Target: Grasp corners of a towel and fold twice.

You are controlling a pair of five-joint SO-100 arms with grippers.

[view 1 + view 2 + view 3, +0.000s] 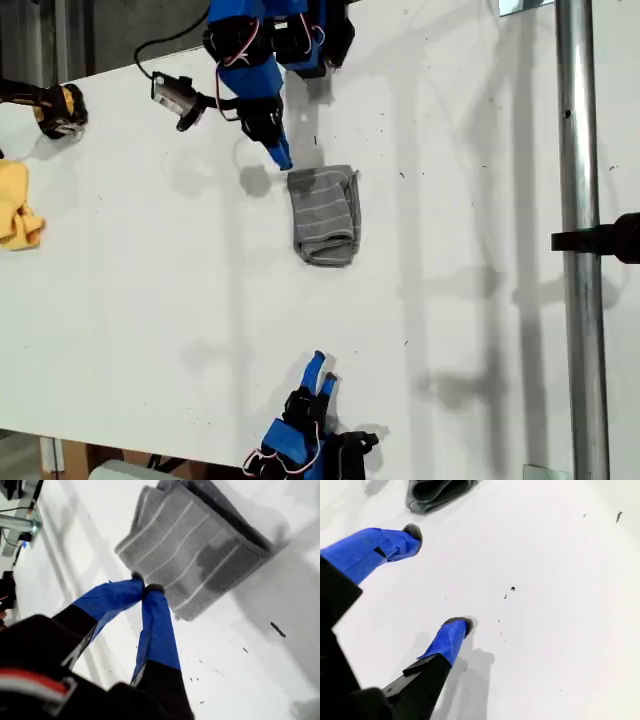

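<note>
1. White desk [150, 290] fills nearly the whole exterior view, its surface marked by a few small dark specks; a metal pole [577, 240] runs top to bottom near that view's right edge.
2. Nearest the exterior view's bottom edge, my second gripper [322, 369] stands over bare desk, well apart from the cloth. Second wrist view: its two blue-taped fingers [395, 542] are spread wide with nothing between them.
3. Middle of the desk: one towel [324, 215], dark grey with thin pale stripes at even spacing. It lies folded into a compact, roughly rectangular bundle; layered edges show along the side toward the exterior view's right. Corners can be told apart in the bundle.
4. Just beyond the towel, toward the exterior view's top, my first gripper [279, 153] points down beside the bundle's upper-left edge in that view. First wrist view: the two blue fingers [155, 625] are pressed tip to tip and pinch no fabric; the tips hang above the towel's edge, and do not touch it.
5. Farthest, at the exterior view's left edge: one yellow cloth [18, 205], crumpled, well apart from the towel.
6. Count: two grippers, one towel, one yellow cloth, one pole.
</note>
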